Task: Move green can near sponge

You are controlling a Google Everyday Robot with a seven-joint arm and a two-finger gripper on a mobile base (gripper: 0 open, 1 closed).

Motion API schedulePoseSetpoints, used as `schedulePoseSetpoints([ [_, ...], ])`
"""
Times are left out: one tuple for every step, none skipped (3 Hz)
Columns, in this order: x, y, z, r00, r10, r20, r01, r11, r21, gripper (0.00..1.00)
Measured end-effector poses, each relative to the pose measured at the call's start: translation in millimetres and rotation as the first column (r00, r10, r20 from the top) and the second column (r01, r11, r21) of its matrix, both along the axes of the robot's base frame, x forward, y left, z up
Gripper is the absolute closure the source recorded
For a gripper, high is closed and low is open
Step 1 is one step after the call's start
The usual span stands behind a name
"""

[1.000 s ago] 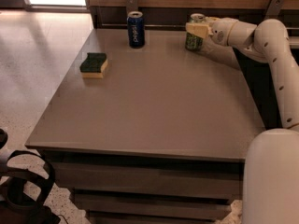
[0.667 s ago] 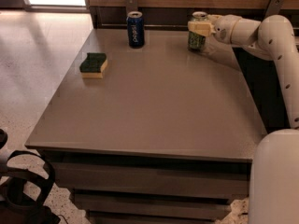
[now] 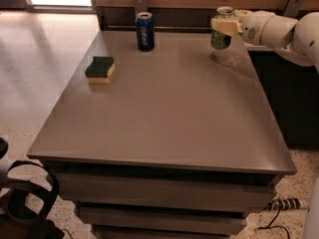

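gripper (image 3: 222,26): tabletop (image 3: 164,123) 1 o'clock, jaws clamped around green can (image 3: 221,39)
sponge (image 3: 99,69): 10 o'clock
blue can (image 3: 145,31): 11 o'clock

The sponge (image 3: 99,68) lies on the bench (image 3: 164,118) close to its left edge, in the far half. The second can (image 3: 145,31) stands upright behind it and to its right, at the far edge, a little left of the middle. At the far right corner the gripper (image 3: 222,26) reaches in from the right on its arm (image 3: 279,28), clamped around the upper part of the can (image 3: 221,40), which is upright, right of the second can and well apart from the sponge; its base is clear of the bench.
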State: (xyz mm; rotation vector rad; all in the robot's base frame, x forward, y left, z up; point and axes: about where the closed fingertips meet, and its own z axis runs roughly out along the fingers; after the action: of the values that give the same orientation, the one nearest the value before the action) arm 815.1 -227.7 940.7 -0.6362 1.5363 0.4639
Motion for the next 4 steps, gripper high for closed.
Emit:
schedulePoseSetpoints([
  [-25.9,20.9,10.6,0.9991,0.028,0.032,-0.028,1.0,0.007,1.0],
  [-60.9,49.3,21.1,0.9971,0.058,0.049,-0.057,0.998,-0.024,1.0],
  [-90.9,80.9,27.7,0.9939,0.101,0.044,-0.098,0.993,-0.069,1.0],
  [-107.0,117.6,25.7,0.9832,0.179,0.036,-0.176,0.981,-0.077,1.0],
])
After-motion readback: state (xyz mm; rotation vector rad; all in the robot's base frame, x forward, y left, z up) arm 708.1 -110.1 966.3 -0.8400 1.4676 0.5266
